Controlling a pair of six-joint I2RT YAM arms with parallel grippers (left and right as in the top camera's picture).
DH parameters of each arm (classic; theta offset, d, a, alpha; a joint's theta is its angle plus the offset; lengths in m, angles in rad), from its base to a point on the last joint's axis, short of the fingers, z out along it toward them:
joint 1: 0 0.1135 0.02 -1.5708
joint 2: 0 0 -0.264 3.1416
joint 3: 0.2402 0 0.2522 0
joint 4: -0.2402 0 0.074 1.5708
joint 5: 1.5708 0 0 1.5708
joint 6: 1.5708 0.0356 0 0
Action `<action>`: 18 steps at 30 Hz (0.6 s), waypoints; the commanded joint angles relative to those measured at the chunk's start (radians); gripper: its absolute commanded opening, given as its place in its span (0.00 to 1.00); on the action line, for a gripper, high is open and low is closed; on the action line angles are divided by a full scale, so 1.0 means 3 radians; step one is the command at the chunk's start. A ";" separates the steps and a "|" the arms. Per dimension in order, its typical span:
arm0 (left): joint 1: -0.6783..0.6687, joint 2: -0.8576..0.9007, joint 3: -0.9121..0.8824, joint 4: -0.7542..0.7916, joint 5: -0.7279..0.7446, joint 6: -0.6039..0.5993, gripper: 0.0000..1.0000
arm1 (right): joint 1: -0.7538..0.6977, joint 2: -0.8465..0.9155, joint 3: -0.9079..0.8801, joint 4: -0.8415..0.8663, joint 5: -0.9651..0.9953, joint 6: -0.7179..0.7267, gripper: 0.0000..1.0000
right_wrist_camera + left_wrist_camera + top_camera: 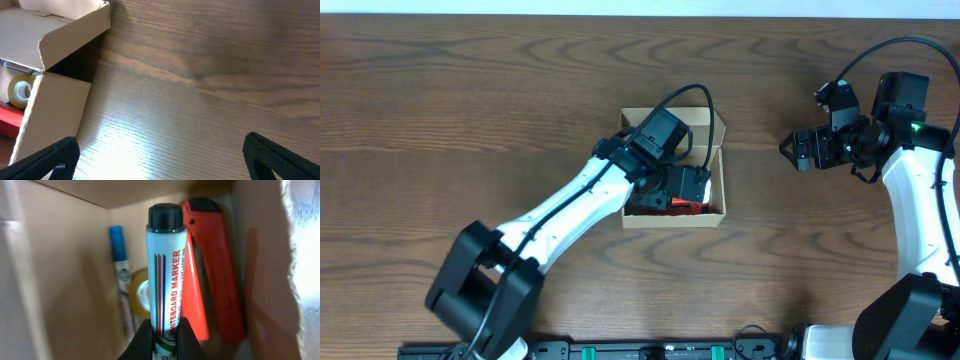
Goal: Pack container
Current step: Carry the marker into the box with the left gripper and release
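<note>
The container (719, 172) is a small tan cardboard box with its flap lid open, in the middle of the table. My left gripper (164, 339) is inside it, shut on a white whiteboard marker (165, 275) with a black cap. In the box lie a red utility knife (212, 275), a blue-capped pen (119, 260) and a roll of tape (141, 291). The box also shows in the right wrist view (55, 95), with the tape (19, 91) inside. My right gripper (160, 155) is open and empty over bare table, to the right of the box (798, 150).
The table (470, 110) is dark wood. The left arm (570, 205) reaches over the box from the front left. The box's raised flap (75, 30) stands at the back of the box.
</note>
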 commanded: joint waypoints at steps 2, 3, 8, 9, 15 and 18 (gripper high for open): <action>0.0015 0.0202 0.0024 -0.0062 -0.0009 -0.0072 0.06 | -0.0027 0.0010 -0.0017 0.0006 -0.0037 0.0052 0.99; 0.0014 0.0235 0.0024 -0.0069 -0.0009 -0.0090 0.06 | -0.0025 0.0010 -0.0017 0.0006 -0.0037 0.0052 0.99; 0.0014 0.0272 0.0027 -0.0065 -0.0011 -0.0187 0.32 | -0.0025 0.0010 -0.0017 0.0005 -0.0037 0.0052 0.99; 0.0014 0.0272 0.0031 -0.0066 -0.0014 -0.0187 0.38 | -0.0025 0.0010 -0.0017 0.0005 -0.0037 0.0052 0.99; 0.0011 0.0264 0.0140 -0.0120 -0.0175 -0.0460 0.59 | -0.0027 0.0010 -0.0017 0.0005 -0.0037 0.0052 0.99; 0.0011 0.0229 0.0347 -0.0332 -0.0184 -0.0487 0.65 | -0.0027 0.0010 -0.0017 0.0004 -0.0037 0.0052 0.99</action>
